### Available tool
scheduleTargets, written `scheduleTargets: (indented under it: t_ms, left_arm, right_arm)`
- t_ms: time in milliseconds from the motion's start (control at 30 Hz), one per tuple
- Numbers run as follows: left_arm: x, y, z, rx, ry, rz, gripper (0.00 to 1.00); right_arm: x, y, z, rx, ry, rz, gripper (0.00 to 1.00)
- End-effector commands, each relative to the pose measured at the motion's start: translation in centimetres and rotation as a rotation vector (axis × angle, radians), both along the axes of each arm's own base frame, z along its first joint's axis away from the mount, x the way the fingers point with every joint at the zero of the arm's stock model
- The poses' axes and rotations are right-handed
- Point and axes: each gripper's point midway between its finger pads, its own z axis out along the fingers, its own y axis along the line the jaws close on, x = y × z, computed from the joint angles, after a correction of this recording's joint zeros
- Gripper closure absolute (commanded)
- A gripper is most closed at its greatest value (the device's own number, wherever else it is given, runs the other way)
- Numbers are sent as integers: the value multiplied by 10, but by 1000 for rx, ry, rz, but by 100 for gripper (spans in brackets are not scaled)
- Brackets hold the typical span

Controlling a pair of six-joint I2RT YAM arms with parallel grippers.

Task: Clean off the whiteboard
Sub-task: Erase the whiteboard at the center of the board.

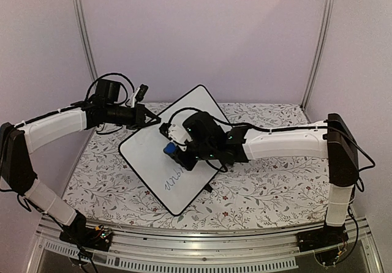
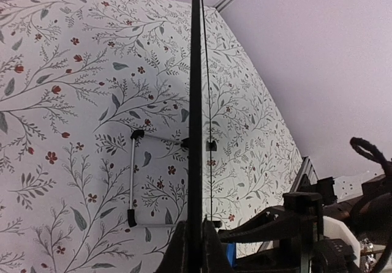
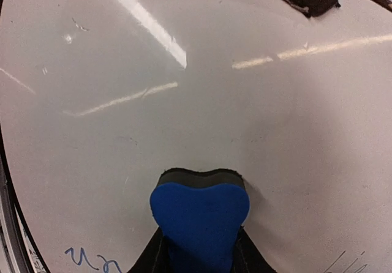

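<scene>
1. On the flowered worktop (image 1: 263, 187), near its middle, sits the board (image 1: 147, 157), turned cornerwise: one corner points at the back wall and one at the near edge.
2. The left gripper (image 1: 156, 121) reaches in from the left and is clamped tight on the board's upper-left edge.
3. From the left wrist, the board (image 2: 195, 101) is seen edge-on as a thin black line rising from between the left gripper's (image 2: 195, 248) closed fingers, with the worktop (image 2: 61, 101) on both sides of it.
4. A wire stand (image 2: 131, 175) with black feet rests on the cloth just left of that line.
5. The right gripper (image 1: 173, 153) comes from the right and is over the board's middle, closed narrowly on a blue eraser (image 1: 168, 149).
6. From the right wrist, the eraser (image 3: 199, 215) is pinched between the fingers, its dark felt face pressed against the white board (image 3: 214, 101).
7. Blue writing (image 1: 174, 178) is on the board's near part, toward the bottom corner; a scrap of it (image 3: 92, 259) shows just left of the eraser.
8. Around and beyond the eraser the surface is white, with only faint marks and light streaks.
</scene>
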Motion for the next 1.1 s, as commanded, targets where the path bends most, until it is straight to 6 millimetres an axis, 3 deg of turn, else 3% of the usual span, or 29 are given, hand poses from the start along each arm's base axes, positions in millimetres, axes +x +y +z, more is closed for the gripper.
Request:
scheduleTargets:
  t_ms: [0, 167, 367, 700, 833, 1067]
  left_arm:
    - [2, -3, 0, 23, -65, -17, 100]
    - [2, -3, 0, 22, -63, -17, 100]
    - [2, -3, 0, 22, -63, -18, 100]
    - [1, -3, 1, 22, -65, -19, 100]
    - [2, -3, 1, 23, -65, -18, 100]
    - [1, -3, 2, 20, -67, -19, 100]
  right_arm:
    - [-19, -29, -52, -99, 109, -6, 71]
    - [-26, -43, -56, -98, 129, -22, 72]
    - [-21, -34, -45, -72, 112, -22, 72]
    - [24, -14, 3, 9, 33, -61, 72]
    - [35, -17, -2, -11, 46, -84, 72]
    - [21, -35, -30, -62, 111, -95, 72]
